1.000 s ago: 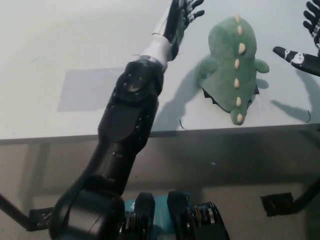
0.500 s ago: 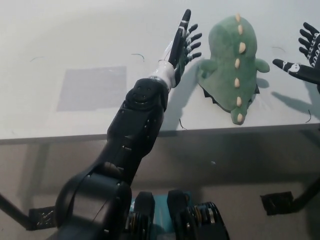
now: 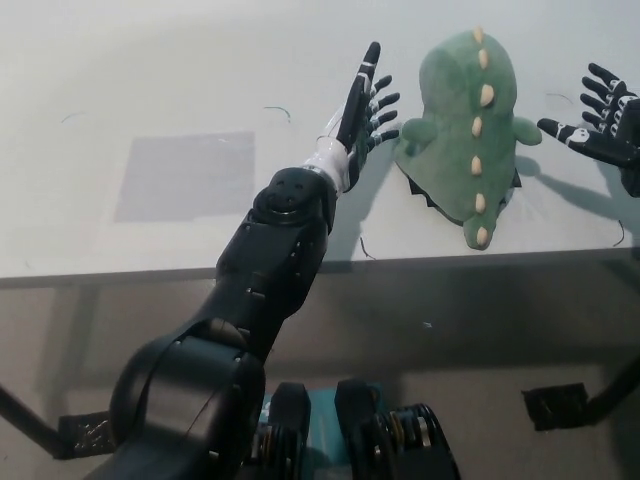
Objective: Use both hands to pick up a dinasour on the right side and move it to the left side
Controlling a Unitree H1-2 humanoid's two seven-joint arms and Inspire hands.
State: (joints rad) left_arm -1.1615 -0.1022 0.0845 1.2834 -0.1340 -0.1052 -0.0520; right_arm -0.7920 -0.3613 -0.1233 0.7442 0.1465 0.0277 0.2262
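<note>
A green plush dinosaur with cream spikes along its back lies on the white table, right of centre, tail end toward the front edge. My left hand is raised just to the dinosaur's left, open, fingers spread, a small gap from the plush. Over at the right picture edge my right hand is open too, fingers spread, a short way from the dinosaur's right side. Neither hand touches it.
A grey rectangular patch marks the table on the left side. The table's front edge runs across just below the dinosaur's tail. Beneath it is bare floor, with a black table foot at the lower right.
My left hand has drawn back from the top edge and settled beside the dinosaur's left. My right hand has shifted inward toward the dinosaur. The dinosaur has stayed put.
</note>
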